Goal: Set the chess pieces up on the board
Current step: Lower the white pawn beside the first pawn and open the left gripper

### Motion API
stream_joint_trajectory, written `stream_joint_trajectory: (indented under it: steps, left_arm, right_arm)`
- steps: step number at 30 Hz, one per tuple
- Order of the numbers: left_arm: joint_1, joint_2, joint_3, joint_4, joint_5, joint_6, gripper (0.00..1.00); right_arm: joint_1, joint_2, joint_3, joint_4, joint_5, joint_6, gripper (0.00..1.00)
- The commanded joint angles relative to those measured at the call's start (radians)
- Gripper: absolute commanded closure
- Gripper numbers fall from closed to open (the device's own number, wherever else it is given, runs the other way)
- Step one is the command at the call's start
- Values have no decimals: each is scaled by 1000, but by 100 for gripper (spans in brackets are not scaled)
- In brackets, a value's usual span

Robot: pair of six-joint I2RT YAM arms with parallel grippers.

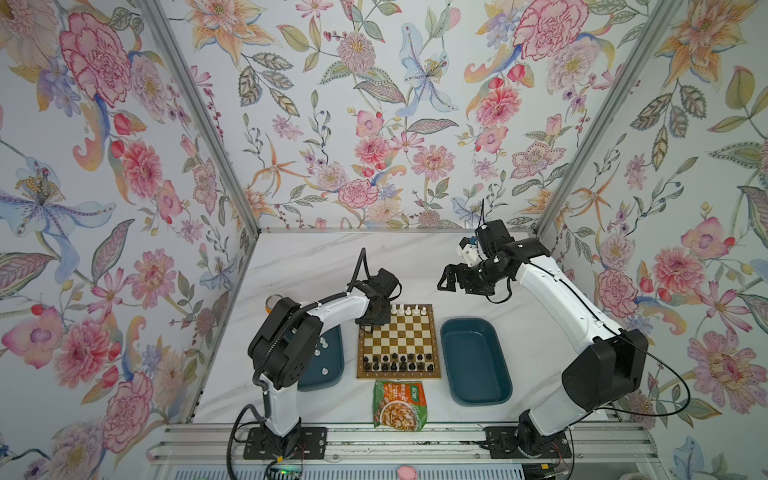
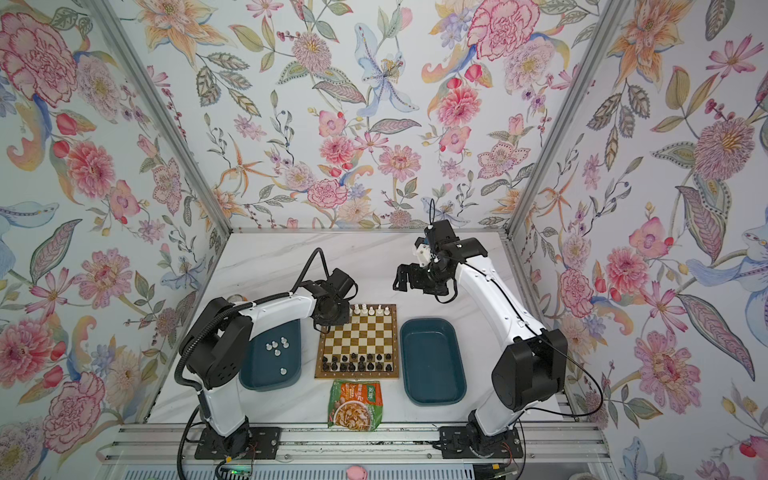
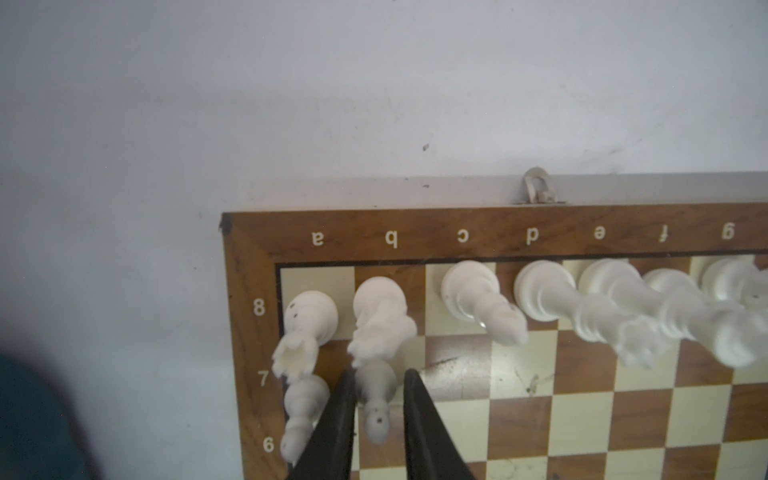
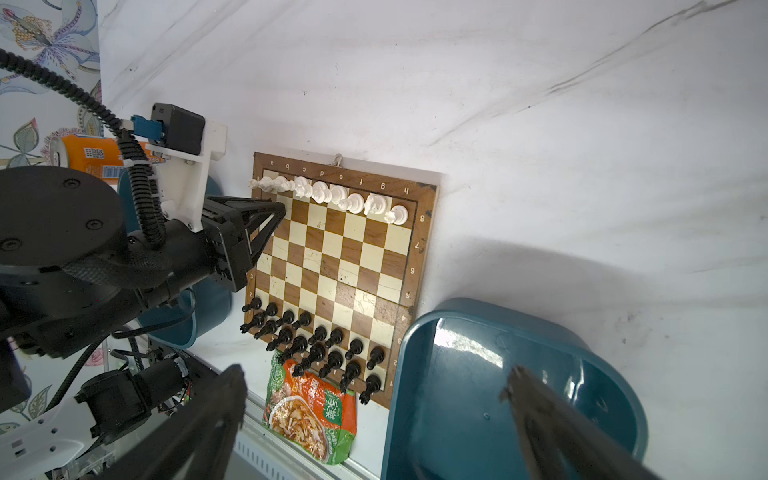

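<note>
The board (image 1: 398, 375) lies mid-table, its tan border (image 3: 249, 291) close in the left wrist view. Several white pieces (image 1: 409, 309) line its far row; black pieces (image 1: 399, 362) fill the two near rows. My left gripper (image 3: 379, 374) hangs over the far left corner (image 1: 368, 327), fingers narrowly apart around a white pawn (image 3: 376, 399) standing on b7, with a gap on one side. Beside it another white pawn (image 3: 305, 399) stands on a7. Several white pawns (image 2: 276, 347) lie in the left teal tray (image 2: 270, 374). My right gripper (image 1: 446, 282) hovers wide open behind the board, empty.
An empty teal tray (image 1: 476, 365) sits right of the board. A green and orange snack packet (image 1: 400, 405) lies at the board's near edge. An orange can (image 4: 91, 156) stands behind the left arm. Floral walls close in three sides.
</note>
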Motion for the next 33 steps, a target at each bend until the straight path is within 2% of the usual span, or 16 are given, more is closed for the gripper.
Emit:
stream_joint_trajectory:
  steps: [1, 19, 33]
  left_arm:
    - [10, 14, 23, -6, 16, 16, 76]
    - [10, 4, 29, -21, 18, 10, 75]
    - [10, -48, 76, -72, -11, -14, 65]
  right_arm:
    - [3, 8, 25, 1, 14, 8, 1]
    - [1, 18, 19, 0, 21, -1, 1]
    - [-6, 16, 25, 0, 18, -16, 1]
